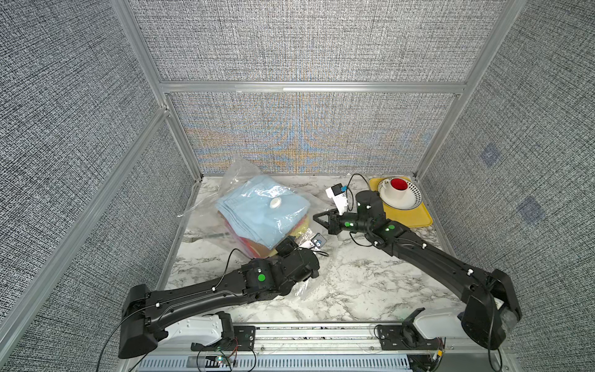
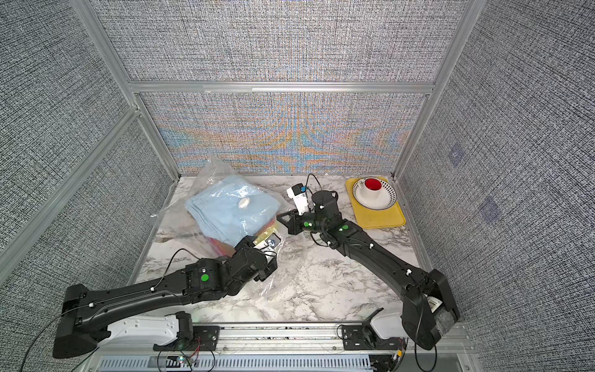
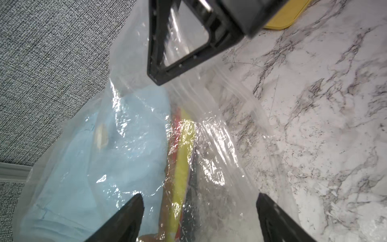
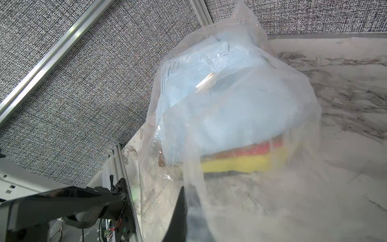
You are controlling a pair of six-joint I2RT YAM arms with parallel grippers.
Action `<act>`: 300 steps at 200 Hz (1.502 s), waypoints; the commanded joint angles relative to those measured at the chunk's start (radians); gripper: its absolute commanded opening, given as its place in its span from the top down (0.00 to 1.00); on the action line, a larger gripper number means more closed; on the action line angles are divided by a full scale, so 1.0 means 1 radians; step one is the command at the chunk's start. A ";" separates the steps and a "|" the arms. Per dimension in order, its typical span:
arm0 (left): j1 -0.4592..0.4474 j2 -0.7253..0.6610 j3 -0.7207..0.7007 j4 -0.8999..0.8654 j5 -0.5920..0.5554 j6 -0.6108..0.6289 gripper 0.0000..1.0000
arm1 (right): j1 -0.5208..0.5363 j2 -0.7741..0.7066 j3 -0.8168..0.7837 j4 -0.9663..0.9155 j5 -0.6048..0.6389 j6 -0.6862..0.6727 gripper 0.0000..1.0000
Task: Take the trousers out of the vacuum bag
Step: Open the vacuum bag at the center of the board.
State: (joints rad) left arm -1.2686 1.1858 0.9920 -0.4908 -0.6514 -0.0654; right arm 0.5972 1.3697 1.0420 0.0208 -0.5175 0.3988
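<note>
Two robot arms reached over a marble table [image 1: 354,290]. A clear bag [image 1: 236,175] lay ahead of both grippers. The trousers [image 1: 260,214] were inside it as a folded stack, light blue on top, with red, yellow and dark layers showing at the edge beneath. A round white valve [image 1: 276,203] sat on the bag's top face, over the blue cloth.

The right gripper [image 1: 316,218] had its fingers pressed together. Their joined tip pinched a loose fold of film at the right side of the stack. In the right wrist view the film ran up from the stack and draped over the fingers [image 4: 178,211], blurring them.

The left gripper [image 3: 199,219] had its fingers [image 3: 125,218] spread wide, holding nothing. The film-covered edge of the stack lay between and just beyond them. Blue cloth lay toward one finger and bare table toward the other. Whether they were inside the bag's mouth could not be told.

Behind the right gripper, well apart from the bag, a yellow tray [image 1: 418,219] held a white bowl [image 1: 415,198] with a red-lined cup [image 1: 398,184] in it.
</note>
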 commanded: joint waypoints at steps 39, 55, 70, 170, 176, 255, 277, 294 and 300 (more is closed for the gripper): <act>-0.046 0.037 0.002 0.112 -0.090 -0.136 0.13 | 0.009 -0.015 0.069 -0.049 -0.029 0.081 1.00; -0.070 0.056 -0.010 0.137 -0.173 -0.166 0.14 | 0.012 -0.015 0.091 -0.055 -0.027 0.120 1.00; -0.093 0.091 -0.003 0.134 -0.265 -0.190 0.14 | 0.016 -0.021 0.107 -0.056 -0.031 0.165 1.00; -0.147 0.300 0.137 -0.218 -0.718 -0.605 0.09 | 0.049 -0.026 0.151 -0.061 -0.056 0.260 1.00; -0.147 0.303 0.137 -0.251 -0.733 -0.643 0.09 | 0.048 -0.024 0.151 -0.061 -0.058 0.261 1.00; -0.143 0.277 0.094 -0.425 -0.807 -0.890 0.39 | 0.048 -0.008 0.148 -0.067 -0.075 0.262 1.00; -0.137 0.256 0.095 -0.418 -0.795 -0.867 0.44 | 0.049 -0.001 0.143 -0.068 -0.075 0.260 1.00; -0.133 0.247 0.090 -0.385 -0.779 -0.804 0.43 | 0.048 0.002 0.141 -0.064 -0.081 0.263 1.00; -0.130 0.247 0.086 -0.373 -0.773 -0.781 0.40 | 0.049 0.003 0.140 -0.062 -0.084 0.264 1.00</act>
State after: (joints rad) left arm -1.4075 1.4425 1.0840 -0.8803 -1.4147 -0.9081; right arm 0.6430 1.3720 1.1782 -0.0963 -0.5770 0.6765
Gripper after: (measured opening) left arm 0.563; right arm 0.053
